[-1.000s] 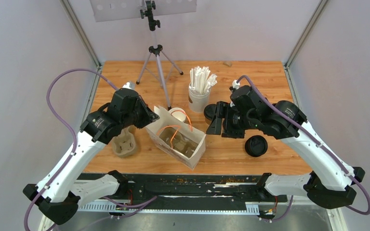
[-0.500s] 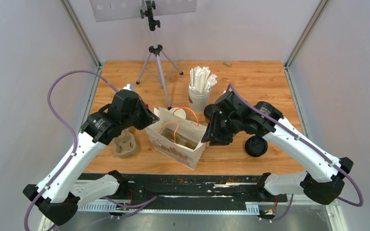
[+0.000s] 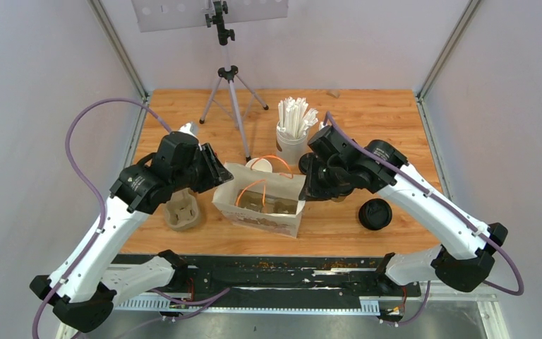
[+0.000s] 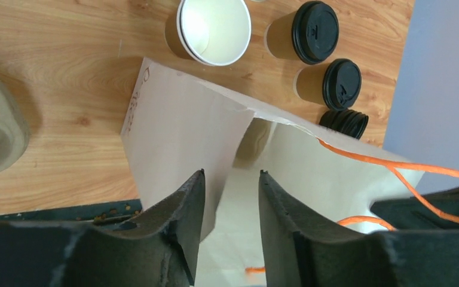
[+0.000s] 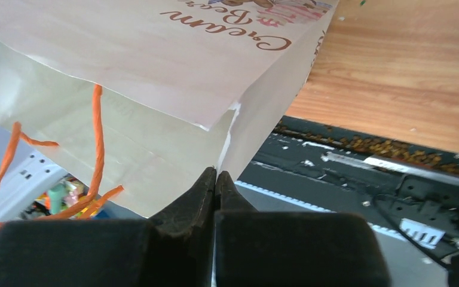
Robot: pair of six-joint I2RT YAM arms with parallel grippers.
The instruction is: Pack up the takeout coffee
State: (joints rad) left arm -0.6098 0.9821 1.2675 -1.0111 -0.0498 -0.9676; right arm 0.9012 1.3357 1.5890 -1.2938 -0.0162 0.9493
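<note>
Table (image 3: pixel 395 113): wooden top.
Paper bag (image 3: pixel 261 215): stood between left gripper (image 3: pixel 215 173) and right gripper (image 3: pixel 307 185).
Pulp carrier (image 3: pixel 182 212): just outside the left gripper.
Empty cups (image 4: pixel 215 30), coffee cups (image 4: pixel 314 27), lid stack (image 4: pixel 343 122): beyond the left gripper's tips.
Straw cup (image 3: pixel 291 141): behind right gripper.
Lid stack (image 3: pixel 375 213): near, to its right.

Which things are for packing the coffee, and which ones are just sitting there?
For the job:
- lidded coffee cups
- paper bag
- probably the cardboard cup carrier

Just sitting there:
- cup of straws
- black lids
- empty cups
- tripod
</note>
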